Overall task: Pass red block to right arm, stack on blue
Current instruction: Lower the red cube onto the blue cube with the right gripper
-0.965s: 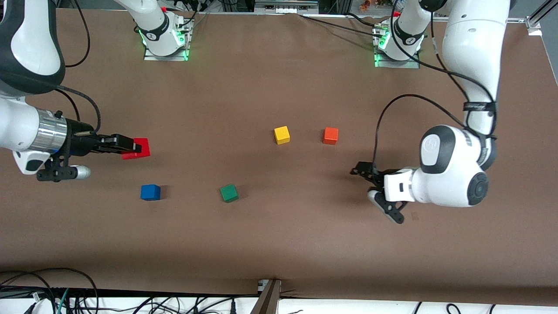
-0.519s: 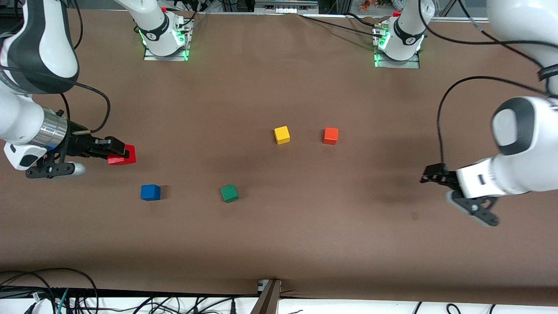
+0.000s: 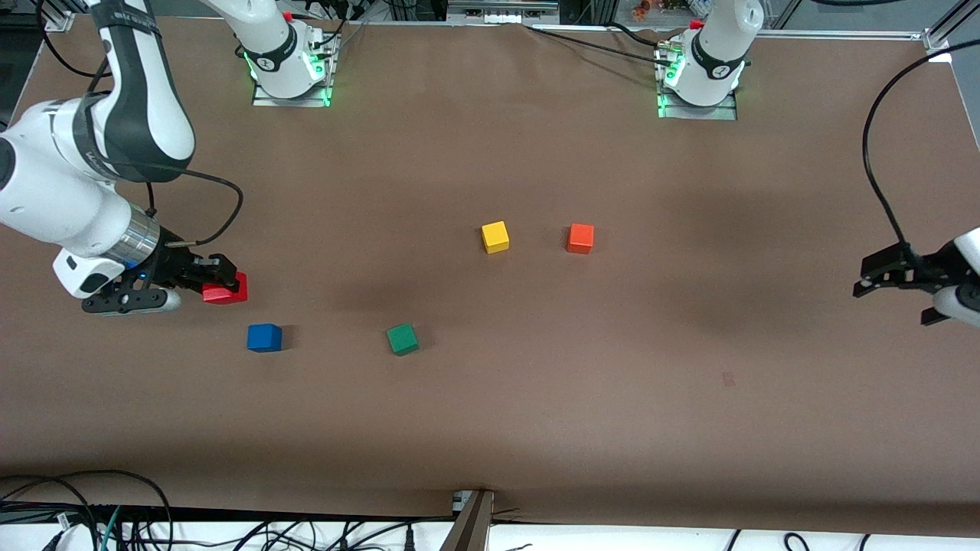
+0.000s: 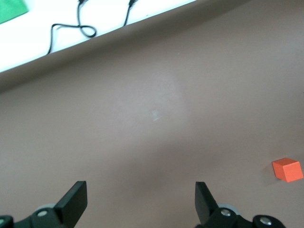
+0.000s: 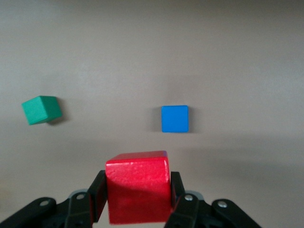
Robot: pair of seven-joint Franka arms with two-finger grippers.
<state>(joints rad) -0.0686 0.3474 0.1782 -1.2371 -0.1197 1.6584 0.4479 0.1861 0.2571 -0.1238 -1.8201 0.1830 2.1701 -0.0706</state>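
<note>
My right gripper (image 3: 222, 285) is shut on the red block (image 3: 227, 291) and holds it high above the table at the right arm's end; the block fills the space between the jaws in the right wrist view (image 5: 137, 187). The blue cube (image 3: 264, 337) sits on the table nearer to the front camera than the red block, a short way off; it also shows in the right wrist view (image 5: 175, 118). My left gripper (image 3: 873, 277) is open and empty at the left arm's end of the table; its fingers (image 4: 75, 204) stand wide apart over bare table.
A green cube (image 3: 403, 339) sits beside the blue cube toward the table's middle. A yellow cube (image 3: 495, 237) and an orange cube (image 3: 580, 238) sit mid-table. The orange cube shows in the left wrist view (image 4: 287, 169). The brown table's (image 3: 490, 428) front edge has cables below it.
My right gripper has lowered with the red block toward the table, closer to the blue cube. My left arm has pulled back to its end of the table, gripper open.
</note>
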